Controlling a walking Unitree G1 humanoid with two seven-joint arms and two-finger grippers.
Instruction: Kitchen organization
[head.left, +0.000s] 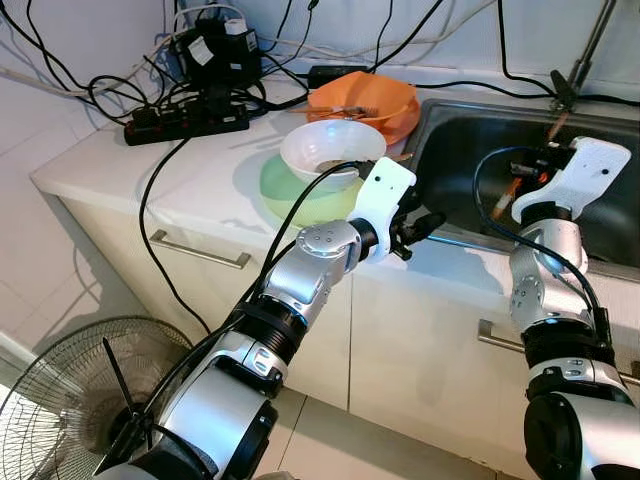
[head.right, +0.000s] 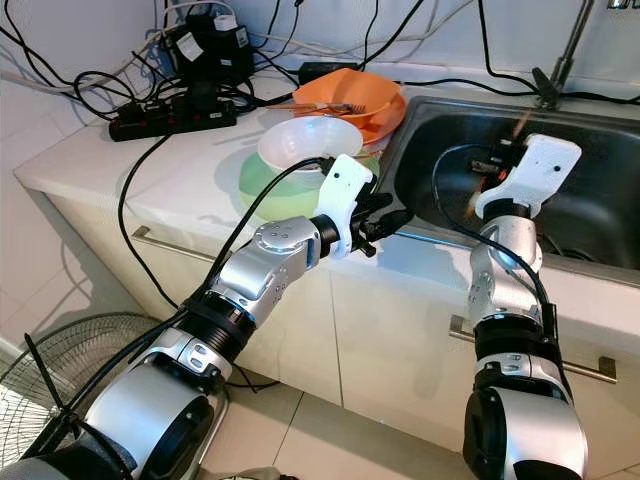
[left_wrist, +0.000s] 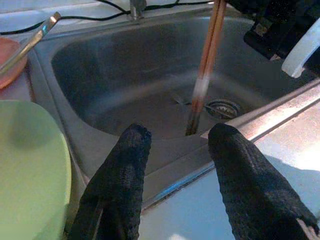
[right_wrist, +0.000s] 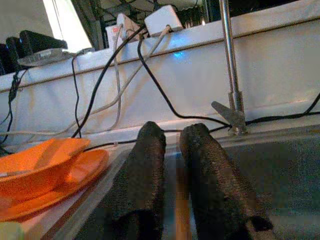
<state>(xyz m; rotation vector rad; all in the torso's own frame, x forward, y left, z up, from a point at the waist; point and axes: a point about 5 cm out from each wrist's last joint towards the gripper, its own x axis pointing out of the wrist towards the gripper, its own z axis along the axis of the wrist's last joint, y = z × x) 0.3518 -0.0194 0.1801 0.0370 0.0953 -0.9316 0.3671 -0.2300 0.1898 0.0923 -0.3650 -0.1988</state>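
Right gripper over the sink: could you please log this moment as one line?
right gripper: shut on chopsticks, over sink | left gripper: open, at sink's front edge | white bowl on green plate

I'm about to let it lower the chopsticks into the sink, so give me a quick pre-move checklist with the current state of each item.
1. Right gripper shut on the chopsticks: ok.
2. Chopsticks hang over the sink basin, not the counter: ok.
3. Left gripper open and holding nothing, at the sink's front rim: ok.
4. Left fingers away from the chopstick tips: cannot tell, they look close.
5. Drain area free beneath: no, a thin utensil-like item lies by the drain.
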